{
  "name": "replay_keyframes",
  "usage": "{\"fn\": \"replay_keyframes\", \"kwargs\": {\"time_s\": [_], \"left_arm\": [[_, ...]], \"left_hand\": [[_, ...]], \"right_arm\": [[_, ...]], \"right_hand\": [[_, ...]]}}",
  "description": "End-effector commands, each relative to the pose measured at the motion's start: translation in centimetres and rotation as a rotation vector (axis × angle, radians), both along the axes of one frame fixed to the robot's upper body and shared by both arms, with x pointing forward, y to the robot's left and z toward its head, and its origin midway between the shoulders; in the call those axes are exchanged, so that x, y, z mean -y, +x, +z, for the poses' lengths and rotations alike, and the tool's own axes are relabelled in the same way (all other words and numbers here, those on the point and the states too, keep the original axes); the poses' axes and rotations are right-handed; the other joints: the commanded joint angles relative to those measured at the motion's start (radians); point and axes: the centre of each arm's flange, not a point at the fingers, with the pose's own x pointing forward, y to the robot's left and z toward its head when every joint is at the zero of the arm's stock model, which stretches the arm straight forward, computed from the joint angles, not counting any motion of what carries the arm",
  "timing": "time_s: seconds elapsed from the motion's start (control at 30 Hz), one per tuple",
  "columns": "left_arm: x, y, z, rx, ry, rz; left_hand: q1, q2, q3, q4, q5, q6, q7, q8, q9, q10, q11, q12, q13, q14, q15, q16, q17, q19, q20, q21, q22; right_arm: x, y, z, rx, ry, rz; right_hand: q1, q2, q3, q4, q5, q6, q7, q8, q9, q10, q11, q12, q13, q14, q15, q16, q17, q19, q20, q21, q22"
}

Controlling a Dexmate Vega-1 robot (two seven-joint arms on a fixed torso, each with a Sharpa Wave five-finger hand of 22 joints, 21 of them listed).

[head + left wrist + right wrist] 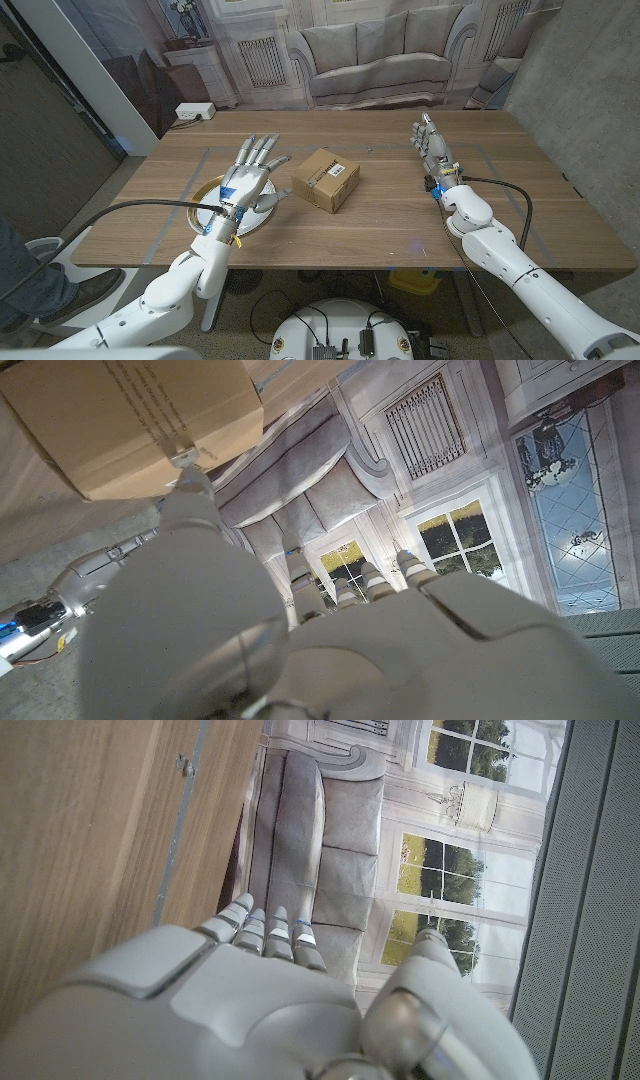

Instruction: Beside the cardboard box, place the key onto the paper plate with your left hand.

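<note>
The left robot hand (245, 180) hovers over the plate (206, 190) beside the box (325, 179), fingers spread, the key hidden, so whether release is next I cannot tell.

Even, soft indoor light falls from above on the wooden table (400, 215), bright enough that the grain reads clearly. Shadows are faint: a soft one hugs the near side of the cardboard box (325, 179), and another lies under the left hand (247, 180). A dull sheen shows on the table's middle, without hard glare. The head view is sharp, with slight bending of straight lines toward its edges. In the left wrist view the hand's palm side is close, blurred and dim. In the right wrist view the right hand (250, 1010) is soft too, while the printed backdrop's windows look bright.
</note>
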Motion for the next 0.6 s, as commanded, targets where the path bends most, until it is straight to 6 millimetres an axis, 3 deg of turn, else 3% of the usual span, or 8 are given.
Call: {"fn": "replay_keyframes", "kwargs": {"time_s": [0.03, 0.2, 0.6], "left_arm": [[0.28, 0.07, 0.76, -0.013, 0.047, 0.047], [0.47, 0.08, 1.06, -0.008, 0.068, 0.059], [0.94, -0.03, 1.37, 0.015, 0.087, 0.069]], "left_hand": [[0.025, 0.010, 0.011, -0.002, 0.002, 0.013, -0.008, 0.002, 0.002, -0.018, 0.004, 0.007, 0.005, -0.062, -0.030, 0.003, 0.002, -0.096, 0.003, 0.006, 0.004], [0.051, 0.020, 0.019, -0.005, -0.002, 0.048, -0.016, 0.013, 0.003, -0.020, 0.011, 0.014, 0.004, -0.067, -0.025, 0.007, 0.001, -0.094, 0.005, 0.011, 0.004], [0.101, 0.028, 0.025, 0.000, -0.025, 0.167, -0.022, 0.042, 0.001, 0.015, -0.005, 0.034, 0.003, -0.050, -0.043, 0.017, -0.002, -0.078, -0.002, 0.022, 0.004]], "right_arm": [[-0.23, 0.37, 0.09, -0.003, 0.006, 0.007], [-0.26, 0.49, -0.01, -0.004, 0.010, 0.009], [0.00, 0.47, -0.27, -0.003, 0.017, 0.008]], "right_hand": [[0.000, 0.006, 0.003, -0.002, -0.001, 0.007, -0.001, 0.005, 0.004, 0.012, -0.002, 0.006, 0.005, 0.009, 0.003, 0.002, 0.006, 0.008, 0.002, 0.005, 0.001], [0.000, 0.007, 0.003, -0.003, -0.001, 0.007, -0.001, 0.005, 0.004, 0.012, -0.002, 0.006, 0.005, 0.008, 0.003, 0.002, 0.006, 0.009, 0.002, 0.005, 0.001], [-0.001, 0.007, 0.001, -0.003, -0.001, 0.008, -0.001, 0.005, 0.004, 0.013, -0.001, 0.006, 0.006, 0.008, 0.003, 0.002, 0.006, 0.009, 0.002, 0.005, 0.001]]}}
